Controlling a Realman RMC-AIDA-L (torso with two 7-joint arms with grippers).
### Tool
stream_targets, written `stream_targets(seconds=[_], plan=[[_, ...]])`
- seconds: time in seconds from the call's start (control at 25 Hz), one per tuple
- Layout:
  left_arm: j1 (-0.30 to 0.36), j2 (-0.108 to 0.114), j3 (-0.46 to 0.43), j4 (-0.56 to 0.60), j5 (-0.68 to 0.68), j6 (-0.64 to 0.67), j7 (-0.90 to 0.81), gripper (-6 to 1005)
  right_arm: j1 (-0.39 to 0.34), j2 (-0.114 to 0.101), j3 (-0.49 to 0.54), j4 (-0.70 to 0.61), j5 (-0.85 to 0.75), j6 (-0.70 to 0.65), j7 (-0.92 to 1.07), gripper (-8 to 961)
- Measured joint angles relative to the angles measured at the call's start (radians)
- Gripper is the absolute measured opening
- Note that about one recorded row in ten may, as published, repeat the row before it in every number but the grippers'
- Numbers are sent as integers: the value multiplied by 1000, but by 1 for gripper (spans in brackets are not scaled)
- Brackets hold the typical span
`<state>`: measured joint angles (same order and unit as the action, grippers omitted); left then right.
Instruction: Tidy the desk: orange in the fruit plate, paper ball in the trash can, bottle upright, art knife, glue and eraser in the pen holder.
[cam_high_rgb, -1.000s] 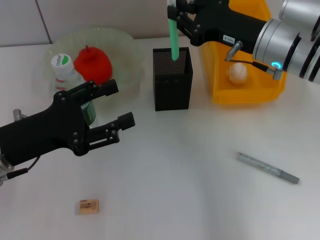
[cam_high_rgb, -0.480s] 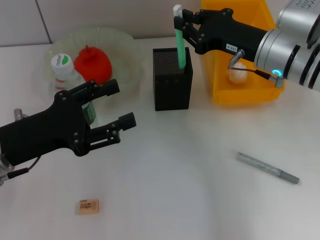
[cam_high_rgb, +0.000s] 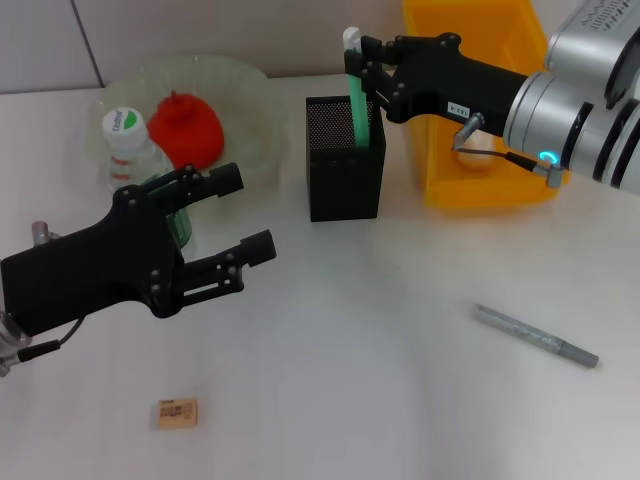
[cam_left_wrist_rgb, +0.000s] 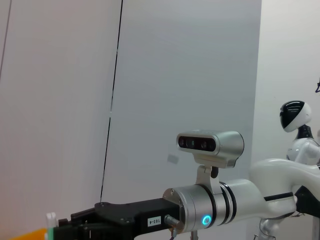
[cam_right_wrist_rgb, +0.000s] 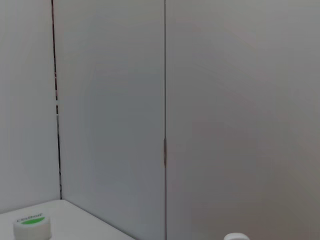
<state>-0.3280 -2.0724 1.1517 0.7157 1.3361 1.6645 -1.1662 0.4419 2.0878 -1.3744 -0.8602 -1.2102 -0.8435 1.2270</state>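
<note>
White desk (cam_high_rgb: 400, 400), grey wall behind. We judge done: orange (cam_high_rgb: 186, 128) on fruit plate (cam_high_rgb: 250, 85), paper ball (cam_high_rgb: 478, 146) in trash can (cam_high_rgb: 500, 190), bottle (cam_high_rgb: 135, 150) upright. Right gripper (cam_high_rgb: 357, 68) fingers grasp green glue (cam_high_rgb: 358, 100), half inside pen holder (cam_high_rgb: 345, 180). Remaining: art knife (cam_high_rgb: 535, 336), eraser (cam_high_rgb: 176, 413) on desk. Left gripper (cam_high_rgb: 235, 215) fingers spread, empty

Grey wall panels (cam_right_wrist_rgb: 200, 100) fill nearly the whole view, split by vertical seams. Low at one corner, a strip of white desk (cam_right_wrist_rgb: 75, 222). On it a white bottle cap (cam_right_wrist_rgb: 32, 226) with green label. A second white cap (cam_right_wrist_rgb: 236, 236) just enters at the lower edge.
</note>
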Motion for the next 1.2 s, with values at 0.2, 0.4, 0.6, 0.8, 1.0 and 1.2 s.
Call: stream_targets(seconds=[0.2, 0.4, 0.6, 0.8, 1.0, 1.2], plan=[[5, 0, 0, -1, 0, 3, 0, 786, 3, 0, -1, 11, 0, 0, 0, 169], [6, 0, 0, -2, 0, 4, -3, 786, 6, -1, 0, 20, 0, 0, 0, 168], [6, -1, 1, -3, -1, 6, -5, 785, 6, -1, 0, 21, 0, 0, 0, 178], [5, -1, 2, -4, -1, 8, -10, 785, 6, -2, 0, 22, 0, 4, 0, 191], [6, -2, 2, -4, -2, 9, -10, 785, 6, -2, 0, 23, 0, 6, 0, 204], [7, -2, 2, -4, -2, 10, -9, 785, 7, -2, 0, 21, 0, 2, 0, 216]])
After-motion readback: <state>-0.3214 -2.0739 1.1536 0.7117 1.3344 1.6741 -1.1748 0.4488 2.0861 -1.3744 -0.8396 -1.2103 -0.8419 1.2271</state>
